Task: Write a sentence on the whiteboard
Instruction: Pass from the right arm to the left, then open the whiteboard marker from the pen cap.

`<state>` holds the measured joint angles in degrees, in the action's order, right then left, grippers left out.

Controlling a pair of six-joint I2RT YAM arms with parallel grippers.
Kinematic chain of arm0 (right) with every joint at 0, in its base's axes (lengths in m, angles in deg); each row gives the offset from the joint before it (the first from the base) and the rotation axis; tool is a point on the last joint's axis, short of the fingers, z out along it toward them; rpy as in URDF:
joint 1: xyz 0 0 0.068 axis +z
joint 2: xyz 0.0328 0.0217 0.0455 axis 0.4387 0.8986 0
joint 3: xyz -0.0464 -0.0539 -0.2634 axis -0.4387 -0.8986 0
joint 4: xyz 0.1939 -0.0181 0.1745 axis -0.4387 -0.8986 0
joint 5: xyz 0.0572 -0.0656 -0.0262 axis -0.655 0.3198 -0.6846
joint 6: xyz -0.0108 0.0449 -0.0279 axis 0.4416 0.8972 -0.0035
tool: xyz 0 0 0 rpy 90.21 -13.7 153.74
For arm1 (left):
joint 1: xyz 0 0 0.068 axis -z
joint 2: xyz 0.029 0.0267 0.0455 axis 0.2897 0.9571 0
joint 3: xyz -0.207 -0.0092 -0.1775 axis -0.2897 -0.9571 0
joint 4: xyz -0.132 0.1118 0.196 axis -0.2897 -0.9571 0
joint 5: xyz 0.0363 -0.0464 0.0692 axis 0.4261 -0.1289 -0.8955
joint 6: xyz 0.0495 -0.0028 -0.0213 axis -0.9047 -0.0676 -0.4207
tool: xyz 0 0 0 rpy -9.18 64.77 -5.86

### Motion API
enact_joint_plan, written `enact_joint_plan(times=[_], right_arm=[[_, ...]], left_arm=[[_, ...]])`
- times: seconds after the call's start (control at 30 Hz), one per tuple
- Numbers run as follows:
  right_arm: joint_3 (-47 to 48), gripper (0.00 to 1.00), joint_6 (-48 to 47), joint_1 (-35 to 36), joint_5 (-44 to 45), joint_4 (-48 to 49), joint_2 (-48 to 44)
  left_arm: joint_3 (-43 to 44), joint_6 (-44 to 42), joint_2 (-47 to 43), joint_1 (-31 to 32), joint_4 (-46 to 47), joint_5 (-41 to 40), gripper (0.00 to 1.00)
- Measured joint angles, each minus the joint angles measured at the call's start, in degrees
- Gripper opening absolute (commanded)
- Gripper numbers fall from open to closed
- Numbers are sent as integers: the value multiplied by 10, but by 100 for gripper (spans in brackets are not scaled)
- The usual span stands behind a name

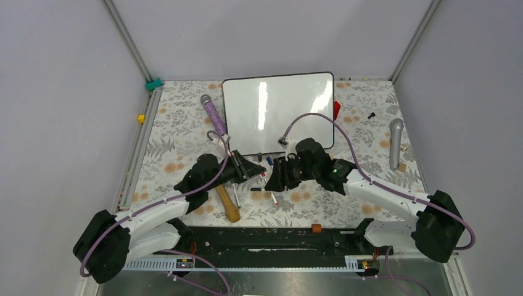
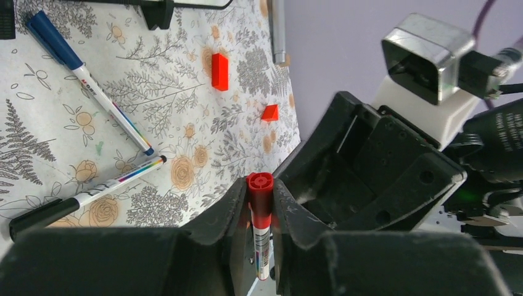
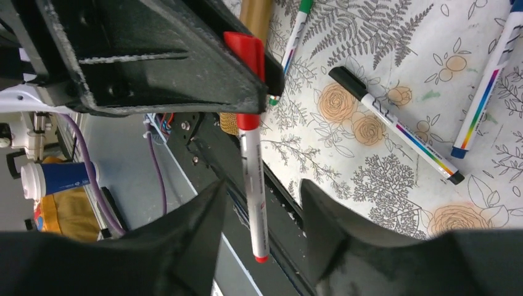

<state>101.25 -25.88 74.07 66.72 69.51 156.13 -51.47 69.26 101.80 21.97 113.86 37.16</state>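
The whiteboard [image 1: 277, 114] lies at the back middle of the table, glossy white with only glare streaks; the sentence is not in view on it. My left gripper [image 2: 259, 203] is shut on the red cap end of a red marker [image 2: 260, 194], just in front of the board's near edge. The marker's white barrel [image 3: 253, 185] hangs down between the fingers of my right gripper [image 3: 262, 213]. That gripper is open, with a gap on both sides of the barrel. In the top view the left gripper [image 1: 261, 168] and right gripper [image 1: 272, 179] face each other tip to tip.
Loose markers lie on the floral cloth: a blue-capped one [image 2: 80, 71], a black-capped one [image 2: 74, 202] and a green one [image 3: 298, 24]. Two red blocks [image 2: 219, 71] lie nearby. A gold microphone [image 1: 228, 203], a purple microphone [image 1: 213, 116] and a grey microphone [image 1: 395, 142] also lie there.
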Motion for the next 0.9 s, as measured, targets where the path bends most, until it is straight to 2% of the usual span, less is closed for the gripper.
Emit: enact_joint_plan(times=[0.03, 0.13, 0.27, 0.47, 0.6, 0.73, 0.9], right_arm=[[0, 68, 2, 0, 1, 2, -1], [-10, 70, 29, 0, 27, 25, -21], [-65, 73, 86, 7, 89, 110, -93], [-91, 62, 126, 54, 169, 214, -128], [-91, 43, 141, 78, 192, 260, -120], [-95, 41, 152, 92, 222, 278, -115], [-107, 44, 161, 104, 256, 311, -115]], left_arm=[[0, 0, -10, 0, -6, -6, 0], [-1, 22, -39, 2, -12, -31, 0], [-19, 72, -72, 1, 32, -67, 0], [-28, 138, -85, 2, 84, -104, 0], [-33, 161, -86, 2, 104, -121, 0], [-37, 181, -86, 2, 125, -130, 0], [-59, 204, -97, 2, 153, -147, 0]])
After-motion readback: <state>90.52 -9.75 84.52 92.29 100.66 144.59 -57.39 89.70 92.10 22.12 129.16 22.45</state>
